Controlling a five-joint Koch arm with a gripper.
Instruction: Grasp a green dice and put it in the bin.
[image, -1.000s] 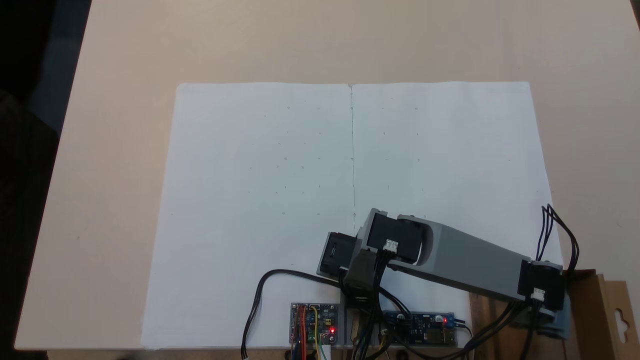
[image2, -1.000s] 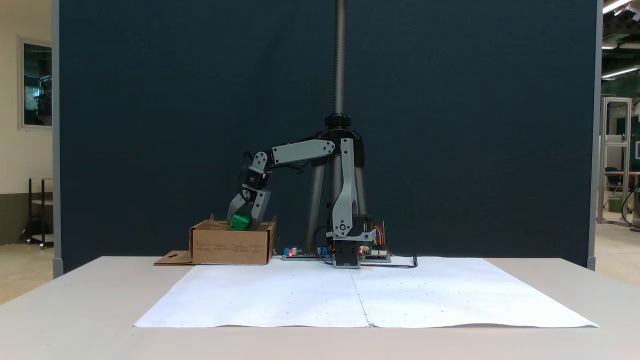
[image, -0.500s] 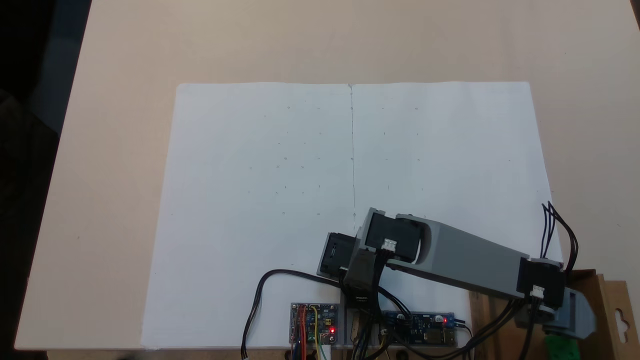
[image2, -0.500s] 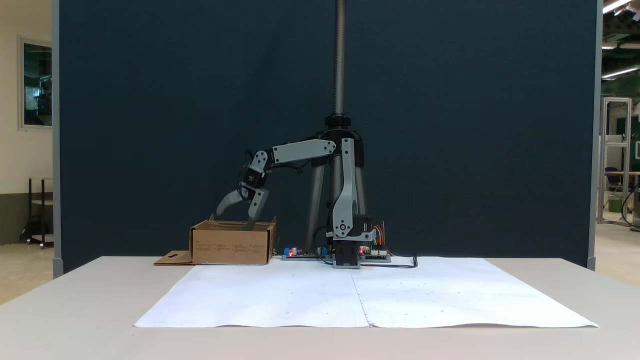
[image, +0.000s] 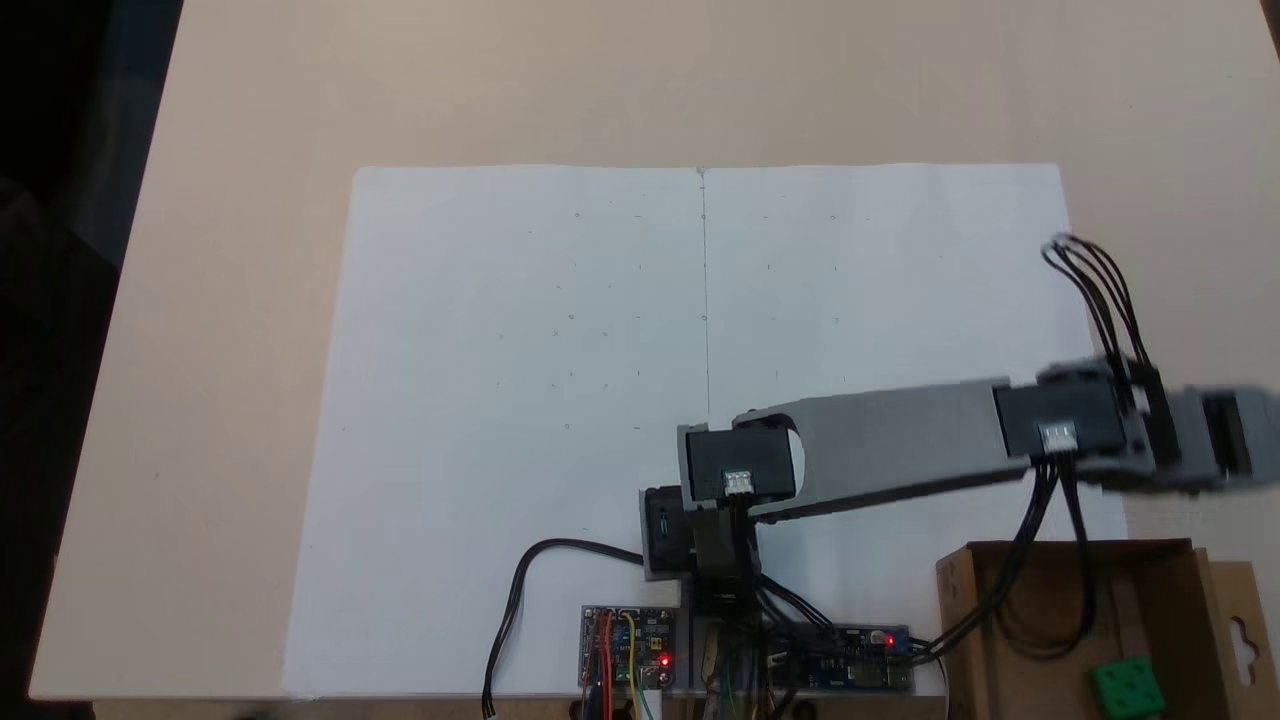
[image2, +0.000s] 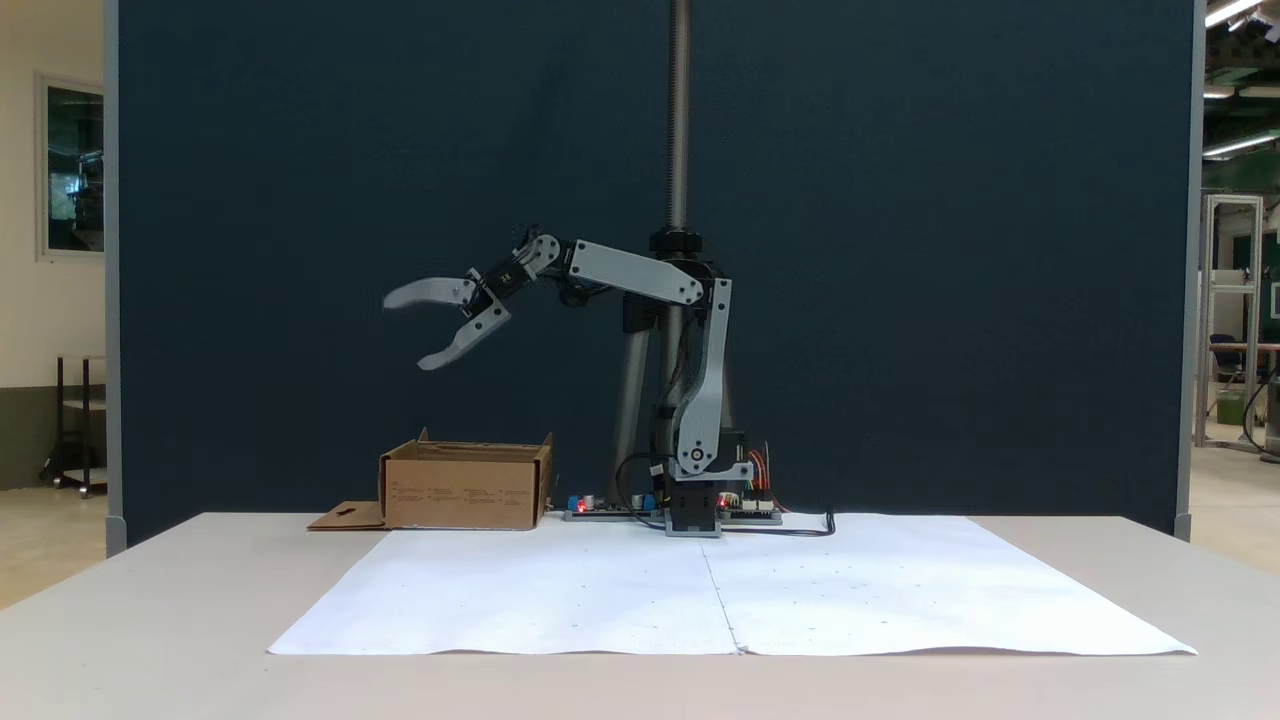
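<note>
One green dice (image: 1126, 686) inside bin (image2: 460, 487), pincer (image2: 407, 332) partly open, well above bin height

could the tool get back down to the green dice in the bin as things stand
Probably yes: the tool hangs open higher up, to the side of the bin, whose top is open, and the green dice lies uncovered inside, only loose cables draping nearby.

green dice (image: 1126, 689): bright cube, pips up, resting inside | bin (image: 968, 640): brown cardboard, open
</note>
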